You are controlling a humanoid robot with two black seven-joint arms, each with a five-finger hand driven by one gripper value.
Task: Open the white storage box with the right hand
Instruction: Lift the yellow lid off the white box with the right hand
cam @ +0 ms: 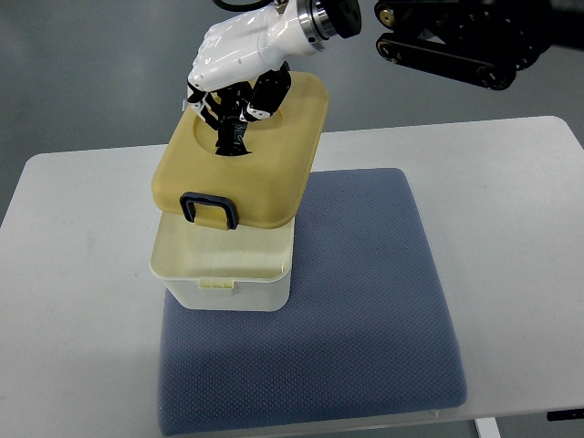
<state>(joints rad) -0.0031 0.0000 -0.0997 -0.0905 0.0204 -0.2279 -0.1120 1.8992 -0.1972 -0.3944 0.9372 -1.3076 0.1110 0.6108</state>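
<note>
The white storage box [228, 274] stands on the left part of a blue mat [365, 310]. Its tan lid [269, 173] is off the box, held tilted above and behind the box's open top. A black latch [210, 208] hangs at the lid's near edge. My right hand [235, 100] comes in from the upper right. Its fingers are curled into the recess in the middle of the lid, gripping the lid there. The box's inside is mostly hidden by the lid.
The mat lies on a white table [511, 201] with bare surface to the left and right. Black robot parts [456, 41] show at the top right. Grey floor lies beyond the table's far edge.
</note>
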